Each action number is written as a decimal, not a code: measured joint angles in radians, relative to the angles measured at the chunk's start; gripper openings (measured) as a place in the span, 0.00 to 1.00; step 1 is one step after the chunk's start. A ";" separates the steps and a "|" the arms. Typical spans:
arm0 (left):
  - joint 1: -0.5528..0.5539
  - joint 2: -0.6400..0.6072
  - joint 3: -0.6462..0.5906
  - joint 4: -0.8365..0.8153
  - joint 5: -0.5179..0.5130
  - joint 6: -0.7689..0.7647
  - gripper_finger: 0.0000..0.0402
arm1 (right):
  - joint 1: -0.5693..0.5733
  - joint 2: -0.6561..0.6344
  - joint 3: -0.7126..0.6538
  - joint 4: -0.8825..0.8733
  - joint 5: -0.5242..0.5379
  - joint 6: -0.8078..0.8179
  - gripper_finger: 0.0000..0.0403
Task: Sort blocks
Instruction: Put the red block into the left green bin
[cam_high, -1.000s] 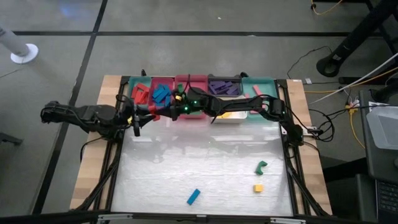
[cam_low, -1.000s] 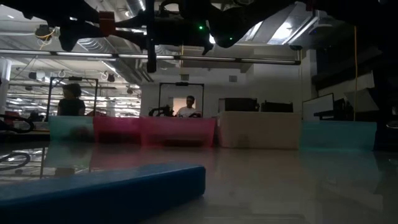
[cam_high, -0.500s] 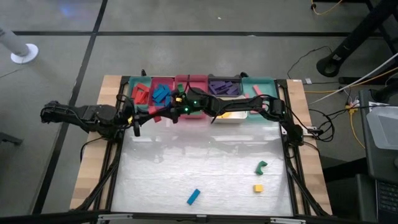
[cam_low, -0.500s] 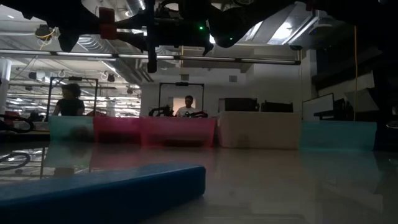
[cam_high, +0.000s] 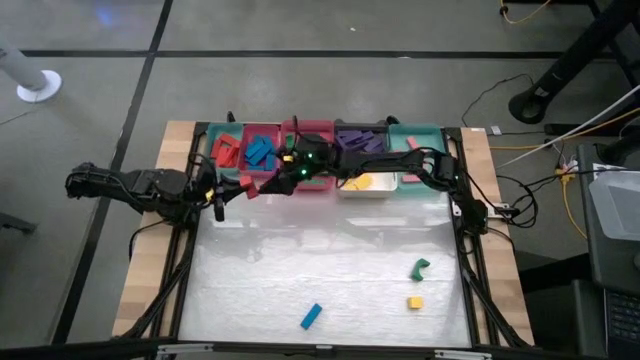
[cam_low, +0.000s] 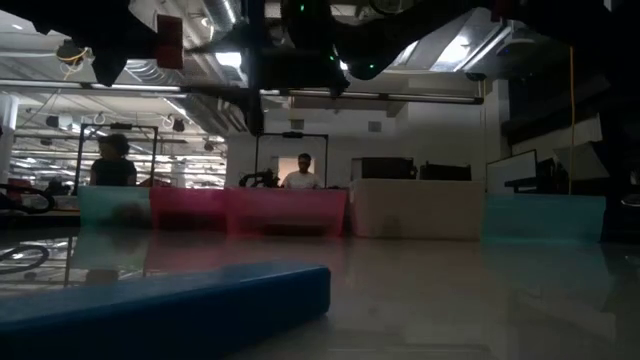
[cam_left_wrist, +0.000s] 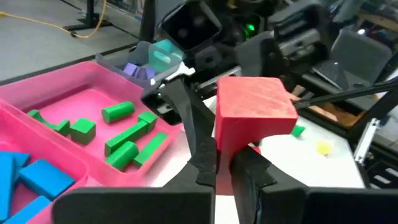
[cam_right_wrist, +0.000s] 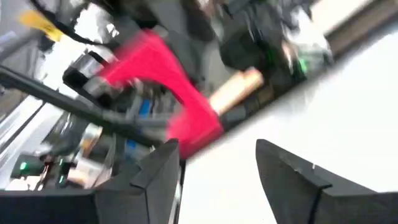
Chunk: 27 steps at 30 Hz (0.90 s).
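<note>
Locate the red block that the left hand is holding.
The red block is pinched in the left hand, raised just in front of the pink tray in the back row, with the right hand beside it.

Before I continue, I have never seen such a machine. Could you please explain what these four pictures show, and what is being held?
It is a robot with two dark arms at a table. One picture looks straight down, one looks level across the table, and two come from cameras on the wrists. Coloured trays at the far edge hold sorted blocks. Three blocks lie loose: a blue one, a green one, a yellow one. The left gripper is shut on a red block. The right gripper, beside it, stands open and holds nothing.
</note>
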 joint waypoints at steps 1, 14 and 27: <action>0.000 0.001 0.000 0.004 -0.002 0.000 0.02 | -0.009 -0.002 0.000 -0.036 -0.037 0.007 0.53; 0.001 0.001 0.002 -0.069 -0.483 -0.099 0.02 | -0.071 -0.003 -0.003 -0.140 -0.229 0.020 0.49; 0.106 0.001 -0.074 -0.664 -0.691 -0.896 0.03 | 0.127 -0.015 -0.003 -0.146 -0.300 0.036 0.49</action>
